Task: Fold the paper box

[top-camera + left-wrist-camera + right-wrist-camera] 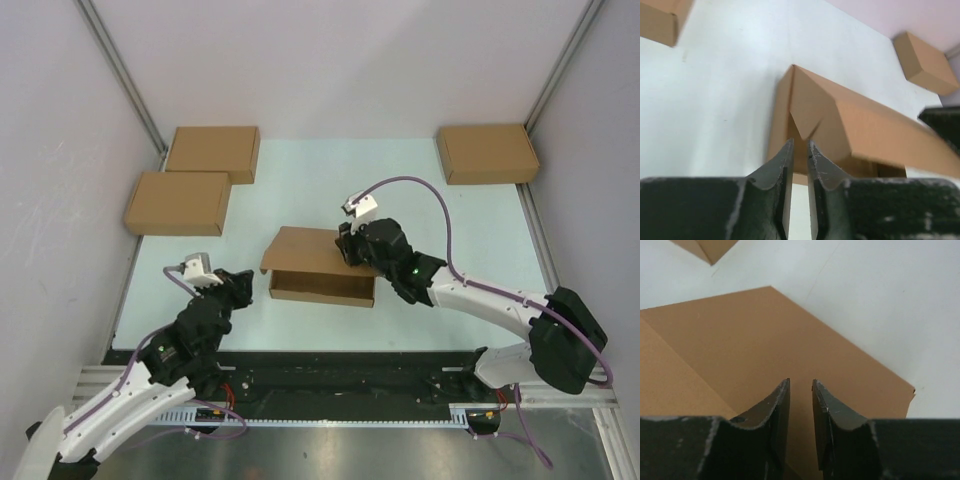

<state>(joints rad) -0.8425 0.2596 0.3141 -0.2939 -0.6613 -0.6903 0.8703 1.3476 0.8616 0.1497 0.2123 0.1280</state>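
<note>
Starting at the near edge, the left arm (190, 335) reaches forward with the left jaws drawn almost together, only a thin slit between them and nothing in it. They sit just beside the left end of the paper box (322, 288), level with its folded end flap (807, 107). Whether they touch the card cannot be told.

The box lies at the middle of the surface (300, 190), between the two arms. Its walls stand, and its lid (300, 250) lies over it, raised along the near side with a dark gap beneath.

To its right, the right arm (480, 298) sets the right jaws on the right part of the lid, likewise nearly closed and gripping nothing.

Risks, as judged:
- Pressure falls on one end of the lid only, so the left end may spring up.
- A push from the left jaws may slide the light box sideways rather than tuck the flap.
- The end flap may buckle outside the wall if the lid comes down first.

The box's long axis runs left to right, and its gap faces the arms.

Farthest off, well apart, sit three closed boxes: two on the left (177, 202) (212, 153) and one on the right (487, 153).
</note>
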